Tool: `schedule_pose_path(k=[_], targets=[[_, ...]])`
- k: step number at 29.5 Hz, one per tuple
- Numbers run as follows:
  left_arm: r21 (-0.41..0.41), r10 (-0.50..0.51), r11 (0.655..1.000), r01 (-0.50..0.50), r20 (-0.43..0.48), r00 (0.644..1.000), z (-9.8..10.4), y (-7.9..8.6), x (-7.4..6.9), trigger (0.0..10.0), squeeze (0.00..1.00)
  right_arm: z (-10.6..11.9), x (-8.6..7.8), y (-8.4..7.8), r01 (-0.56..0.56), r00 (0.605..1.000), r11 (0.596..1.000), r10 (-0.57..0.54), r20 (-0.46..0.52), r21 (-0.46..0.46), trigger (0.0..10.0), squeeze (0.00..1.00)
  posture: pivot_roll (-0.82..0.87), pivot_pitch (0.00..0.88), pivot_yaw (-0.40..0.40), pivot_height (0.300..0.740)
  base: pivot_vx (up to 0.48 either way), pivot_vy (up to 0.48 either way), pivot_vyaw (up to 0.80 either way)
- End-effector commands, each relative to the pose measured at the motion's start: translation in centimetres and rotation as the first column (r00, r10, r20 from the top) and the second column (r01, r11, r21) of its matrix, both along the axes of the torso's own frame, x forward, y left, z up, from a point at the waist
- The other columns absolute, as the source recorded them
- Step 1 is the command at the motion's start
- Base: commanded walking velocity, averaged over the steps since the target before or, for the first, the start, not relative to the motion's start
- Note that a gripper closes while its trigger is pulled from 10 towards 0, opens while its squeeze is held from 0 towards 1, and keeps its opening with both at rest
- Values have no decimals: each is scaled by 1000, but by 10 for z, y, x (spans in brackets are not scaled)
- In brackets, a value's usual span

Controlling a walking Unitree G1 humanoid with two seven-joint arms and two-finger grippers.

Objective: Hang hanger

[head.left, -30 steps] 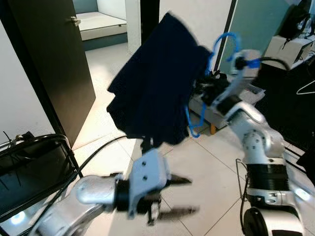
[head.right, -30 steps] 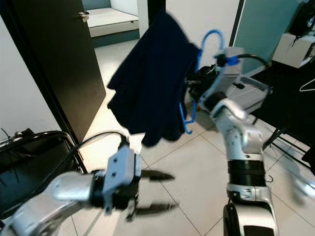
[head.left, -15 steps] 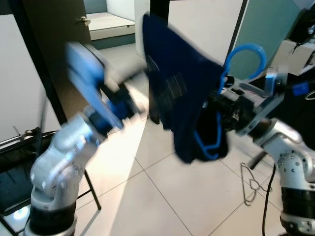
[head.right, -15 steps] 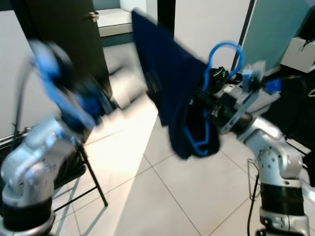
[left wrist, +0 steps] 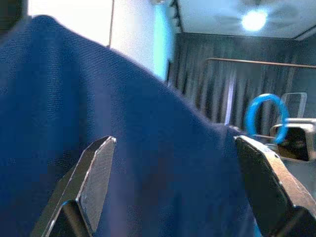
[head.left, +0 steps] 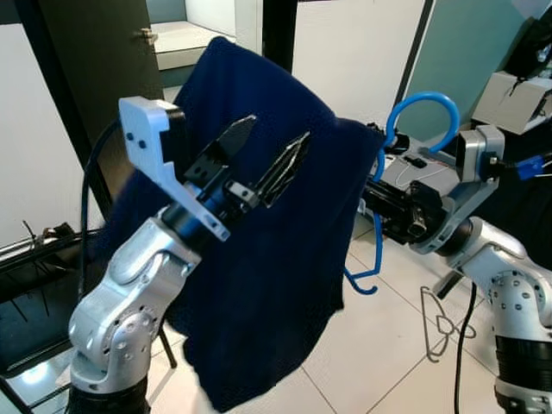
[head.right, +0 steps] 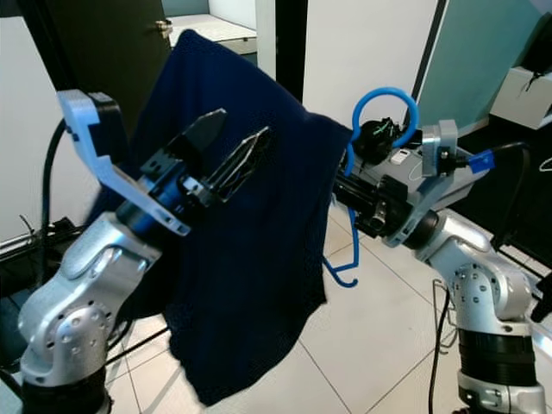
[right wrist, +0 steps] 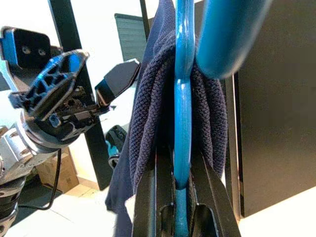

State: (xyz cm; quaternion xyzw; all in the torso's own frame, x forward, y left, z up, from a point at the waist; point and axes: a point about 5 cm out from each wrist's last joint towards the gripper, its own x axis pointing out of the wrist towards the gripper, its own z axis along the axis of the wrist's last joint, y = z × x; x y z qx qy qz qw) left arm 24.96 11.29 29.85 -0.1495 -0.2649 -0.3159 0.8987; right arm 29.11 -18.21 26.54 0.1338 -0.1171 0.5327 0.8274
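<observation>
Right gripper (right wrist: 177, 197) clamps blue plastic hanger (head.left: 420, 102) draped with navy knit garment (head.left: 259, 285); at 9 o'clock, left gripper (head.left: 263, 159) gapes wide, empty.

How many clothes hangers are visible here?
2: the blue hanger, carrying the navy garment, clamped in the right gripper; a wire hanger on the floor. Others may be hidden.

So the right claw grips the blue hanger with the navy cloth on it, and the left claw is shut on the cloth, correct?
Not quite. The left claw is open in front of the navy cloth, as the left wrist view shows. The right claw does grip the blue hanger.
</observation>
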Motion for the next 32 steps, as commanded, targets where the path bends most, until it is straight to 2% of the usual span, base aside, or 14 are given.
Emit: schedule_pose_path(k=[1, 4, 5, 6, 7, 10, 13, 14, 20, 24, 28, 29, 31, 32], targets=[[-1, 93, 996, -94, -29, 995, -2, 14, 3, 10000, 0, 13, -1, -3, 10, 998, 1000, -11, 61, 24, 10000, 0, 66, 0, -34, 740, 0, 0, 0], [7, 145, 989, -145, -31, 989, -3, 21, 5, 10000, 0, 15, -1, -4, 12, 998, 1000, -13, 68, 27, 10000, 0, 66, 0, -34, 740, 0, 0, 0], [27, 218, 976, -218, -26, 976, -4, 30, 7, 10000, 0, 18, -2, -4, 7, 997, 999, -9, 76, 33, 10000, 0, 66, 0, -34, 740, 0, 0, 0], [63, 337, 940, -335, -19, 941, -8, 38, 14, 10000, 0, 21, -4, -3, -8, 996, 999, 4, 89, 39, 10000, 0, 65, 0, -34, 740, 0, 0, 0], [73, 362, 930, -360, -19, 932, -10, 35, 18, 10000, 0, 22, -5, -2, -14, 996, 999, 11, 92, 39, 10000, 0, 65, 0, -34, 740, 0, 0, 0], [99, 382, 920, -380, -9, 924, -11, 28, 23, 10000, 0, 23, -6, -2, -21, 995, 999, 17, 96, 39, 10000, 0, 58, 0, -31, 740, 0, 0, 0], [132, 393, 911, -391, 13, 919, -11, 14, 28, 10000, 0, 24, -8, 0, -32, 994, 999, 28, 101, 39, 10000, 0, 52, 0, -28, 740, 0, 0, 0], [124, 375, 919, -373, 10, 927, -10, 7, 30, 10000, 0, 24, -9, 1, -35, 994, 999, 31, 104, 39, 10000, 0, 47, 0, -25, 740, 0, 0, 0], [115, 358, 927, -357, 8, 934, -10, 1, 32, 10000, 0, 25, -9, 1, -37, 994, 999, 32, 106, 39, 10000, 0, 44, 0, -23, 740, 0, 0, 0], [116, 347, 930, -348, 32, 937, -9, -11, 38, 10000, 0, 27, -13, 0, -47, 992, 998, 42, 119, 38, 10000, 0, 31, 0, -12, 740, 0, 0, 0], [118, 366, 922, -370, 47, 929, -8, -11, 40, 10000, 0, 28, -13, -1, -43, 992, 998, 38, 123, 36, 10000, 0, 32, 0, -10, 740, 0, 0, 0], [121, 398, 908, -401, 50, 916, -8, -5, 42, 10000, 0, 28, -12, -2, -32, 992, 999, 27, 124, 35, 10000, 0, 35, 0, -10, 740, 0, 0, 0], [121, 406, 904, -409, 51, 912, -8, -3, 42, 10000, 0, 28, -12, -3, -29, 992, 999, 24, 124, 36, 10000, 0, 35, 0, -10, 740, 0, 0, 0], [120, 413, 901, -416, 53, 909, -8, -2, 42, 1216, 0, 28, -12, -3, -28, 992, 999, 23, 124, 36, 10000, 0, 37, 0, -11, 740, 0, 0, 0]])
